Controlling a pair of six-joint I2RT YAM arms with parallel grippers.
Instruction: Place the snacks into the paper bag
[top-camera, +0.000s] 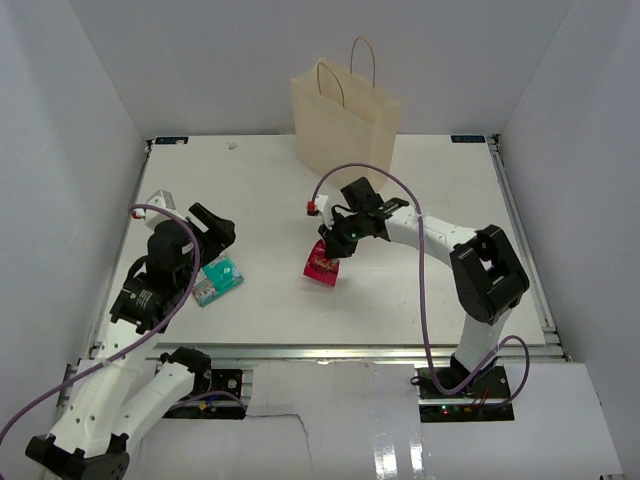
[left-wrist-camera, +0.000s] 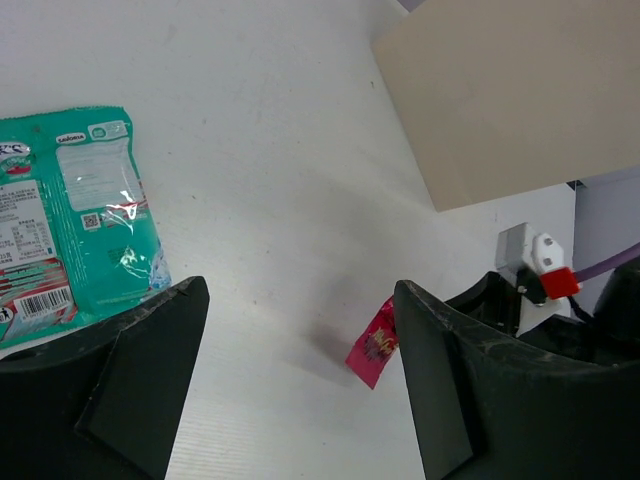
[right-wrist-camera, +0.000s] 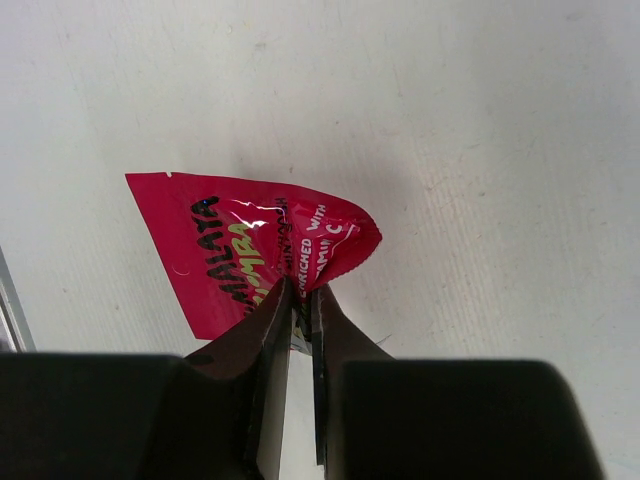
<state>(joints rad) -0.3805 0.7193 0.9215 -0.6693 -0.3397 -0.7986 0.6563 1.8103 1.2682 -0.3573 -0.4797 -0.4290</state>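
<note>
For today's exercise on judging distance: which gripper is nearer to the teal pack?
Left. The left gripper hangs open high above the bench. The right gripper is well off to the pack's right, shut on the red sachet.

The paper bag (top-camera: 345, 118) is cream-beige with two thin looped handles. It stands upright and open-topped at the far edge of the bench (top-camera: 260, 190), about midway along it. The red-pink sachet (right-wrist-camera: 245, 255) is small and glossy, with dark and yellow-green print. It hangs crumpled near the middle of the bench, its top edge pinched in the right gripper (right-wrist-camera: 300, 295). The teal-and-white pack (left-wrist-camera: 75, 215) lies flat near the left edge, barcode side up.
</note>
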